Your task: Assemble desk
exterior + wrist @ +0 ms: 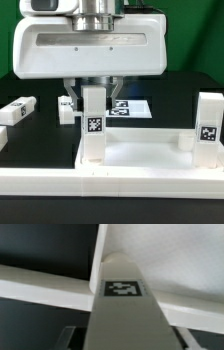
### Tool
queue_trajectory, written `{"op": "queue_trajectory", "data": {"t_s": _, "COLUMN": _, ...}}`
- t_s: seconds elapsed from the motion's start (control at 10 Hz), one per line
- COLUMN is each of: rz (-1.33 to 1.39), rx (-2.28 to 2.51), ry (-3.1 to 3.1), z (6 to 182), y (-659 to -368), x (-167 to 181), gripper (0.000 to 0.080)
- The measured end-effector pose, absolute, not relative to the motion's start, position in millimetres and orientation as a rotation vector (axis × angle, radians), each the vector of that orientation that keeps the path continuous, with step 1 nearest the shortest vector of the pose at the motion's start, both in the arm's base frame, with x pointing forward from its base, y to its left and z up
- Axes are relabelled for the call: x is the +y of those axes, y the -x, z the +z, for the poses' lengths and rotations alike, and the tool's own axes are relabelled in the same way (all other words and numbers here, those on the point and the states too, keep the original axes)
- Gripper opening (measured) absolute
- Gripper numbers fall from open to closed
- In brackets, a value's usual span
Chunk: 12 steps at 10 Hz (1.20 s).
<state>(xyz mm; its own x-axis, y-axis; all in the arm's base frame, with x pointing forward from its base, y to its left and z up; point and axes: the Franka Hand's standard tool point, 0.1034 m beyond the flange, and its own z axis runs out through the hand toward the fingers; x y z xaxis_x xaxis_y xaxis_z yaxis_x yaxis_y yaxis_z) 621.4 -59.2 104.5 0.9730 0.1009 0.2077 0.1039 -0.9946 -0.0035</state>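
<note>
**Exterior view.** The pincer [93, 98] of the white arm hangs over the black bench [175, 100]. Its two dark fingers [72, 96] press on either side of a white, square-section plastic leg [93, 135], so the jaws are closed on this leg. The leg stands upright with its black-and-white tag facing the camera. Its foot is at the corner, on the exterior view's left, of the flat, white, rimmed plastic slab [140, 158]. A second leg [209, 125] stands upright at the slab's corner on the exterior view's right. A third leg [18, 110] lies loose well to the exterior view's left. A fourth leg [66, 106] shows just beside the pincer (partly hidden). The marker board [132, 106] lies flat behind. A long white border rail [40, 182] runs along the front.

**Wrist view.** The gripped leg [125, 322], tag towards the camera, reaches down to the slab [170, 249], with the bench [40, 246] dark beside it.
</note>
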Motion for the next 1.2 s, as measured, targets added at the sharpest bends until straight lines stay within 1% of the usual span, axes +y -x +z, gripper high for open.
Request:
{"op": "queue_trajectory", "data": {"t_s": 0.7, "rz": -0.290, "rx": 0.918, "ry": 2.868, "z": 102.4, "y": -619.8, "x": -66.4, "gripper": 0.0289}}
{"op": "queue_trajectory", "data": {"t_s": 1.2, "rz": -0.232, "rx": 1.501, "ry": 2.578, "z": 101.3, "y": -618.1, "x": -68.7, "gripper": 0.0290}}
